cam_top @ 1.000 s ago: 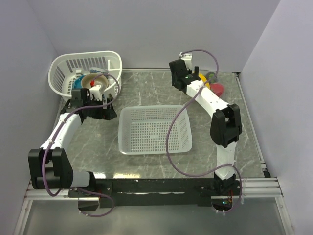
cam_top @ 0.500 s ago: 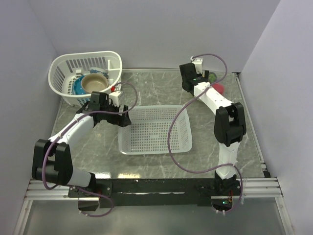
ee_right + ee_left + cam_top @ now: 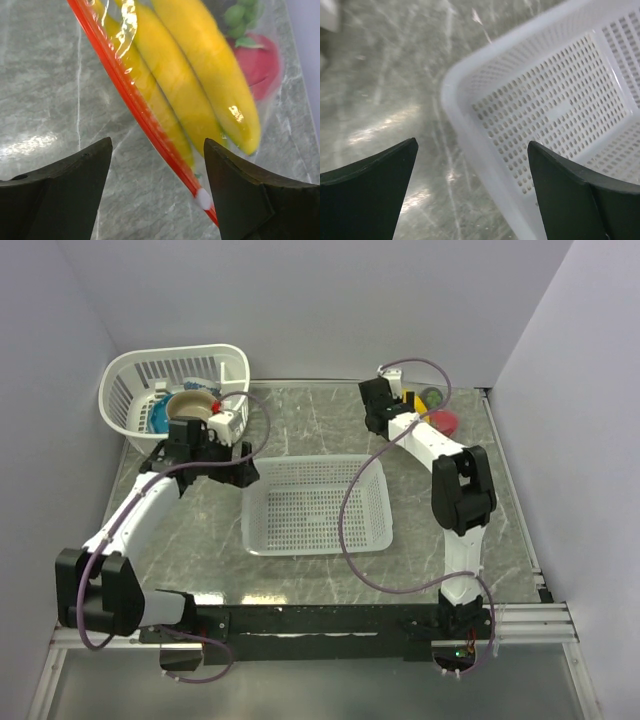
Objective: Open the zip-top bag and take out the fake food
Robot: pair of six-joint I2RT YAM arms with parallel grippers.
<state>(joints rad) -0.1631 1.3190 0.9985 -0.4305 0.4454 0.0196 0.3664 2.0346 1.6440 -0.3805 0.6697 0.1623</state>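
Right gripper (image 3: 157, 142) has shifted over clear limp zip-top bag (image 3: 127, 27), beyond far right corner of flat white mesh basket (image 3: 300, 505); jaws apart, straddling orange-red zip strip (image 3: 145, 115). Left gripper (image 3: 472, 145) wide, empty, at basket's left corner. Yellow banana bunch (image 3: 210, 85) inside bag. Risk: pinching both lips, so seal stays shut.

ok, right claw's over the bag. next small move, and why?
Probably lower the right claw and pinch the orange-red zip strip. The claw is open, the strip runs between its fingers, and the zip-top bag looks sealed with the bananas inside.
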